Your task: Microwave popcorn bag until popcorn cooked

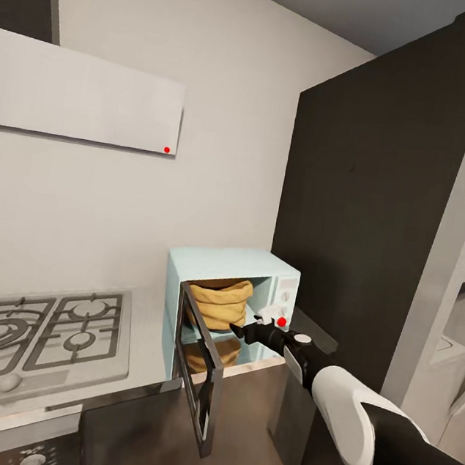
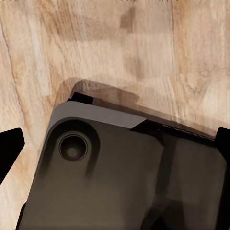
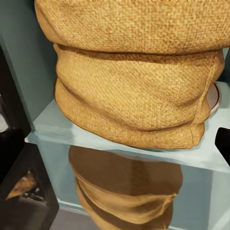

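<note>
The mint-blue microwave [image 1: 183,270] stands on the steel countertop [image 1: 144,342] with its dark glass door [image 1: 197,375] swung wide toward me. Inside it sits the tan-orange popcorn bag [image 1: 219,301], upright and wrinkled. Seen close in the right wrist view, the bag [image 3: 134,91] rests on the microwave floor [image 3: 52,127]. My right gripper [image 1: 239,330] hovers open just outside the opening, apart from the bag, with one fingertip [image 3: 224,141] at the picture's edge. My left gripper [image 2: 115,148] hangs open and empty over the wood floor [image 2: 96,43]. No popcorn is visible.
A gas hob [image 1: 34,330] lies left of the microwave under a white hood [image 1: 82,93]. A tall dark cabinet [image 1: 362,206] rises close on the right. The microwave's white knob panel [image 1: 283,295] is just above my right gripper. The robot's dark base [image 2: 120,177] is below the left gripper.
</note>
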### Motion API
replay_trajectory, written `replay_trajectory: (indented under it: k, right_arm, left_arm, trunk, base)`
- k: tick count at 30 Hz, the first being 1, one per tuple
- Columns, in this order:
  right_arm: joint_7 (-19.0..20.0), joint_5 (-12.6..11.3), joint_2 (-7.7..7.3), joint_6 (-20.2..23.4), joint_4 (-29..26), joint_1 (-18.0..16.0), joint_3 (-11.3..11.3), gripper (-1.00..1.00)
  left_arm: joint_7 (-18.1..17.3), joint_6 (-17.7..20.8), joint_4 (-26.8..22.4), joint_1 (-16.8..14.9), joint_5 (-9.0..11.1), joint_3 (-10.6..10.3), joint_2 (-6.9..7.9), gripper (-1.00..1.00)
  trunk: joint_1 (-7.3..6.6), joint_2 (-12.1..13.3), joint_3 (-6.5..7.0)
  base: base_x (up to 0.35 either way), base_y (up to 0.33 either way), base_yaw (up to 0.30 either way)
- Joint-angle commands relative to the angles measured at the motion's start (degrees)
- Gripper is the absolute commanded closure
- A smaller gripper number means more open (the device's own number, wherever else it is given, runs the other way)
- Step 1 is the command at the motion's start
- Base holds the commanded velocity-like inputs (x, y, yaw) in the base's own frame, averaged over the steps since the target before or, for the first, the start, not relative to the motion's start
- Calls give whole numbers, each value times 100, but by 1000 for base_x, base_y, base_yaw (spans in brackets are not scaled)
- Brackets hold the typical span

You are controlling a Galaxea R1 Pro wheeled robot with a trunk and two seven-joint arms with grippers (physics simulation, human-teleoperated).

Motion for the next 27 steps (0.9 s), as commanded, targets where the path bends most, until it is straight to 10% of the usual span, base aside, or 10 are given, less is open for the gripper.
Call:
replay_trajectory:
  k: [1,27]
  right_arm:
    - [13,59,9,-25,1,-4,-48,-100]
    - [-30,26,149,-34,-121,-4,-110,-100]
  left_arm:
    - [-3,-13,-1,-2,22,6,-2,-100]
    - [-25,-4,11,-2,22,-15,7,-100]
  trunk:
    - [0,-5,-8]
    - [0,-5,-8]
  base:
    - [0,0,0]
    - [105,0,0]
